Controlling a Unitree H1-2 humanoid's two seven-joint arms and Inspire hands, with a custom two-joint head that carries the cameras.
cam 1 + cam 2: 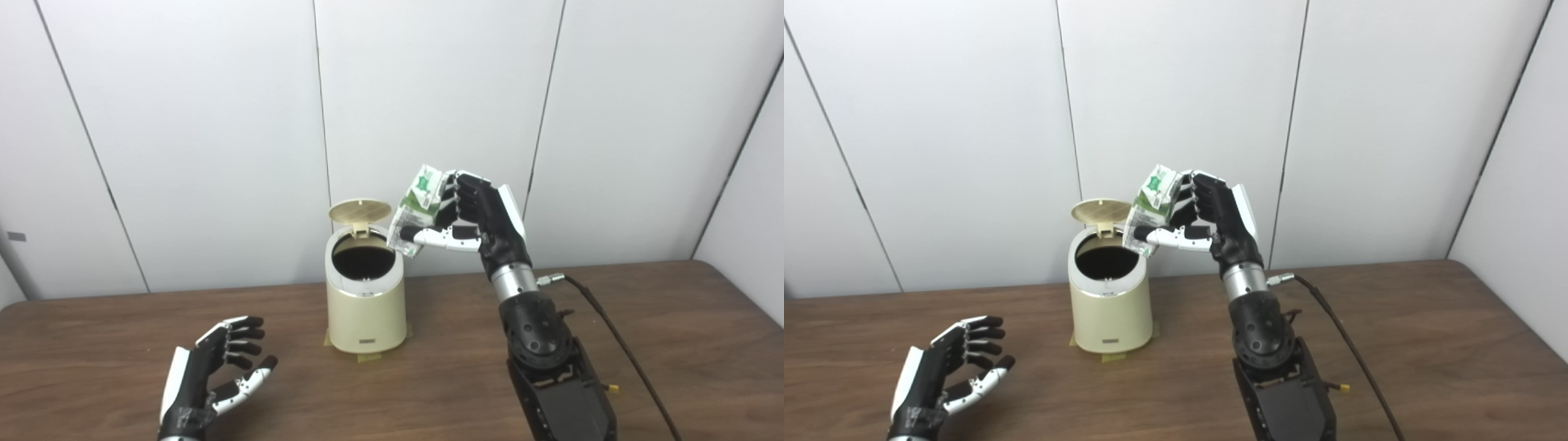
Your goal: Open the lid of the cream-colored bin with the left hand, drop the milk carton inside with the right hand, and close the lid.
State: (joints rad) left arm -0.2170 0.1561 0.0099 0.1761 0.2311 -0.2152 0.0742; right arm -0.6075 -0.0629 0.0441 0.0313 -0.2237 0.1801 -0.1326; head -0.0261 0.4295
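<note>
The cream-colored bin (365,312) stands on the wooden table (674,343) near the wall. Its round lid (359,211) is raised on the back hinge and the dark opening (364,260) shows. My right hand (474,217) is shut on the green and white milk carton (418,208) and holds it tilted in the air, just above and right of the bin's rim. My left hand (211,373) is open and empty, low over the table at the front left, apart from the bin.
A black cable (618,343) runs from my right wrist across the table toward the front right. Tape patches (367,357) sit under the bin's base. White wall panels stand close behind the table.
</note>
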